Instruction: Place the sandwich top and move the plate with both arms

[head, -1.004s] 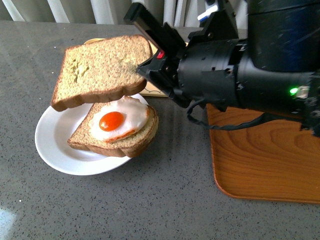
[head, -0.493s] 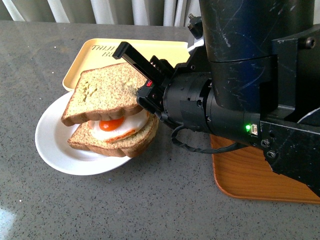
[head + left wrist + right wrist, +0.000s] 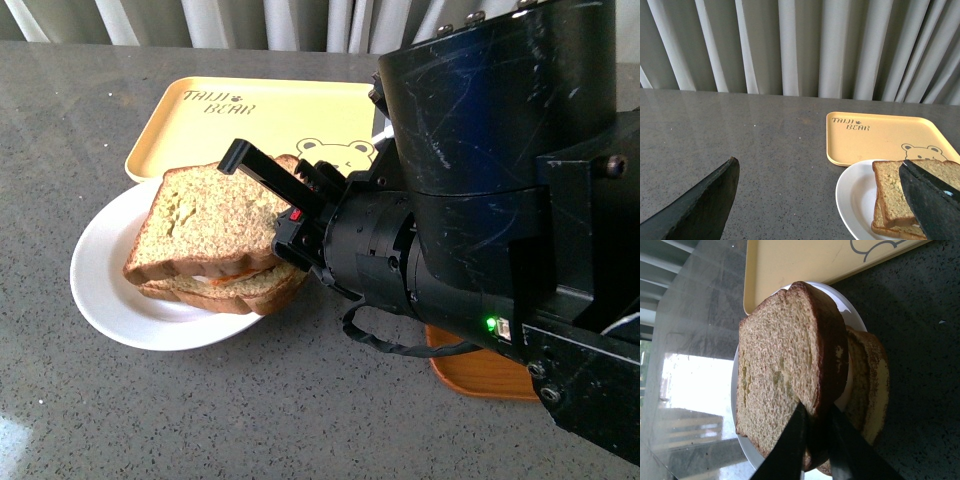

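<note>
Now that the sandwich top (image 3: 215, 220) has dropped from mid-air onto the egg slice (image 3: 255, 288) on the plate (image 3: 110, 290), right gripper (image 3: 816, 415) still pinching its edge, release looks due next, left gripper (image 3: 820, 200) gaping empty nearby; count: two slices, one plate, one yellow tray (image 3: 250, 110), one wooden tray (image 3: 480, 378).

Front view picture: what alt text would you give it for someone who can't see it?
A bulky black robot arm with its right hand grips the top bread slice, which lies on a second slice on a white plate. Behind them sits a yellow bear tray; a wooden tray peeks out under the arm, all on a grey table.
</note>
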`<state>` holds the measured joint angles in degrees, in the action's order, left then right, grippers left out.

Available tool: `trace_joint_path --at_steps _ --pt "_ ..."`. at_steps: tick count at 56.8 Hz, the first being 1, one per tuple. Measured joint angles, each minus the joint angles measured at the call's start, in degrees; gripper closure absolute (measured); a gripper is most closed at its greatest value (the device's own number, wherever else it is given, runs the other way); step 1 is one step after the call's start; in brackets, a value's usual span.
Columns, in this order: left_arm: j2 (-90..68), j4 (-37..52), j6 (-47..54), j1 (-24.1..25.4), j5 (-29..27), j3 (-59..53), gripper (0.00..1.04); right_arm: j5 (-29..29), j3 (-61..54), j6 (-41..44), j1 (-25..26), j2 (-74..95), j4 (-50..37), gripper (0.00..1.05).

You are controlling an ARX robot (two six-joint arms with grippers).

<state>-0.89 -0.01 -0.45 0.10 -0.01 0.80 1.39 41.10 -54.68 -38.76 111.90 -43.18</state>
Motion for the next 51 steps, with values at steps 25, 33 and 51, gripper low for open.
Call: trace_joint_path --at_steps 25,33,51 --pt "0.0 0.0 0.0 0.0 0.0 0.0 0.09 -2.3 -4.1 0.5 1.6 -7.5 0.1 0.15" --pt "0.0 0.0 0.0 0.0 0.0 0.0 0.09 -6.3 -6.8 3.1 5.1 -15.1 3.2 0.09" --pt "0.0 0.0 0.0 0.0 0.1 0.0 0.09 19.3 -22.5 38.2 13.6 -26.1 -20.2 0.34"
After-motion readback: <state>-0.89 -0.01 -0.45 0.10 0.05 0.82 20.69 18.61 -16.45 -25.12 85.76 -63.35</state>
